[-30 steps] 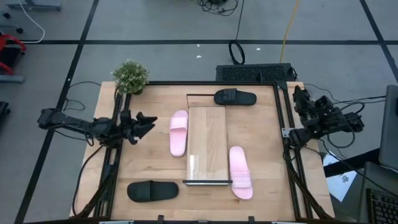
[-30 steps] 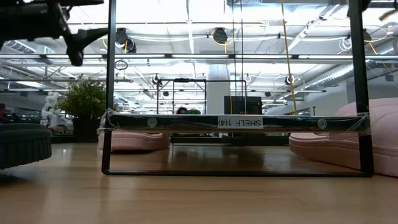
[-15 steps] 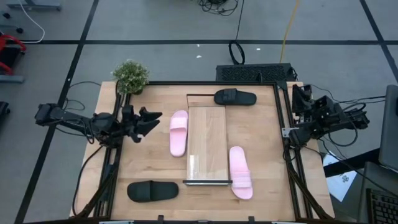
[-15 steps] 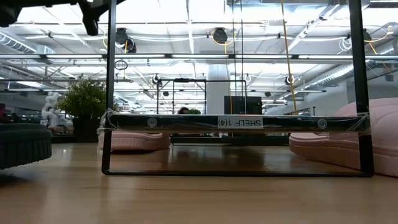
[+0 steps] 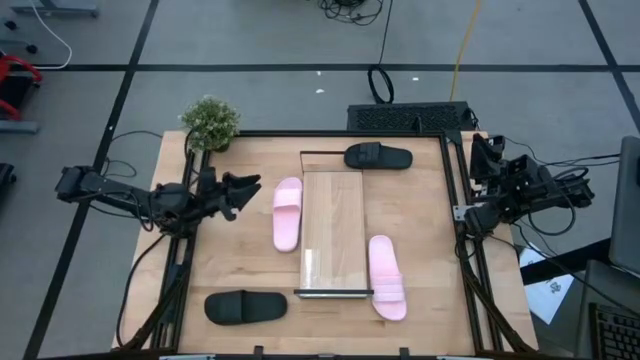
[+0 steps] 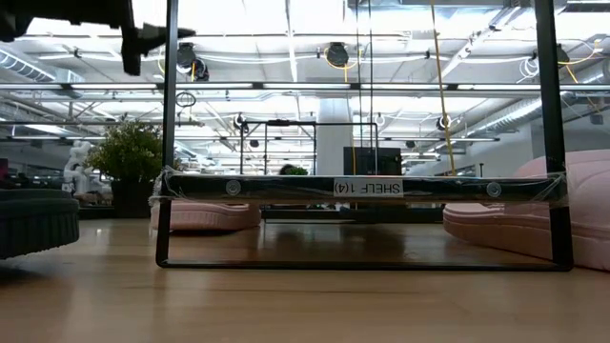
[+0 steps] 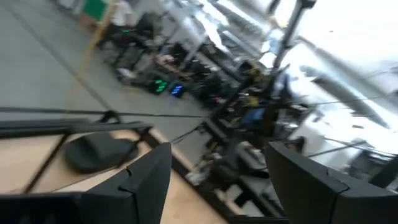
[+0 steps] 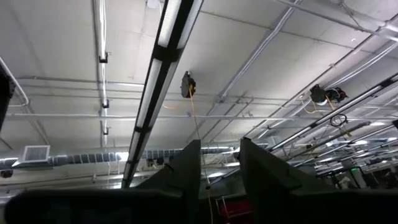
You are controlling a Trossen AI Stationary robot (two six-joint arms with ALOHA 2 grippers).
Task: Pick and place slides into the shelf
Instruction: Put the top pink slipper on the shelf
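Pink slide [image 5: 287,213] lies mid-frame beside the shelf [image 5: 333,232]; left gripper [image 5: 243,186] hovers left of it, fingers apart; right gripper [image 5: 480,150] unreadable.

label on shelf [image 6: 362,188] front rail, seen upside down: "shelf 1(4)"; no other readable text.

Four slides [image 5: 288,214] flat around empty shelf [image 5: 334,230]

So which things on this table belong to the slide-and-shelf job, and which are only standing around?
For the job:
- pink slide left of the shelf
- pink slide right of the shelf
- black slide at the far end
- black slide at the near left
- shelf
- left gripper, open, empty

Just around:
- potted plant
- right gripper, parked at the table's edge
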